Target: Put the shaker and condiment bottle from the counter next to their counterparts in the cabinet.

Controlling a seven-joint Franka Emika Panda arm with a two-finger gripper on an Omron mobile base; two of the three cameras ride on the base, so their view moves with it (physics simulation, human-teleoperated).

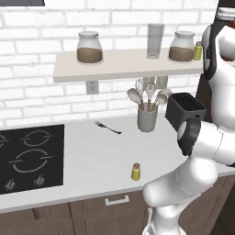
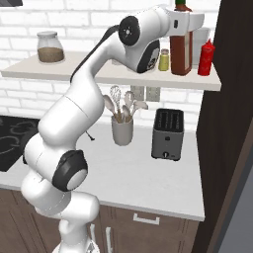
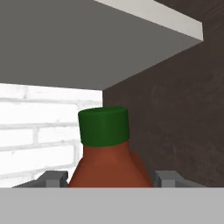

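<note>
Hand (image 3: 109, 181) gripping condiment bottle (image 2: 181, 52) — cabinet (image 2: 148, 76) edge

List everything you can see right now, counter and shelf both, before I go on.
jars: two, clear with brown fill, on shelf
glass: one, clear, on shelf
shaker: one, yellow-green, on shelf
second shaker: one, yellow-green, near counter front edge
condiment bottle: one, dark red, green cap, at the shelf's right end
red bottle: one, on shelf, right of it
utensil holder: one, grey, on counter
fork: one, dark, on counter
toaster: one, grey, on counter
hob: one, black
arm: one, white; jaws grip the condiment bottle
</note>
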